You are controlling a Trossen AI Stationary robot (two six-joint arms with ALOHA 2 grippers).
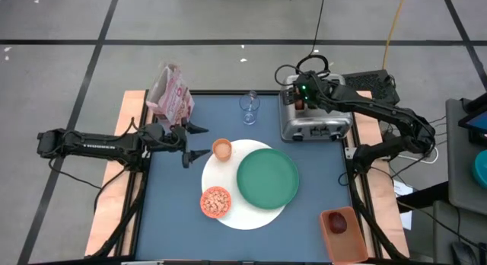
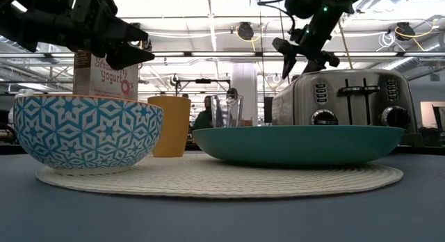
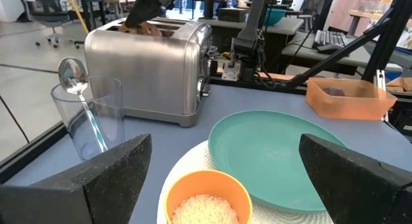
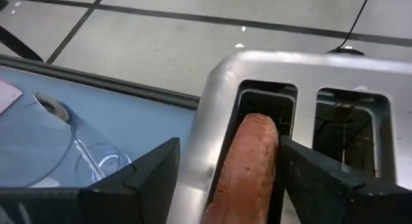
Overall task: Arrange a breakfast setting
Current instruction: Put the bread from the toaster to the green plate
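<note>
Green plate (image 1: 268, 177), white woven mat (image 1: 247, 217), orange cup (image 1: 221, 149), blue-and-white star-patterned bowl (image 2: 87, 133), silver toaster (image 1: 315, 122)

On the pink and white carton (image 2: 106, 76), seen in the low view behind the patterned bowl (image 2: 87, 133), the word "yogurt" is printed in red, partly cut off by the gripper. Above it a second word beginning with "Str" can be read only in part. No other text, number or brand is readable anywhere.

Brushed shiny metal toaster (image 3: 148, 69), clear glass (image 3: 90, 118), woven matt white disc (image 2: 222, 178)
</note>
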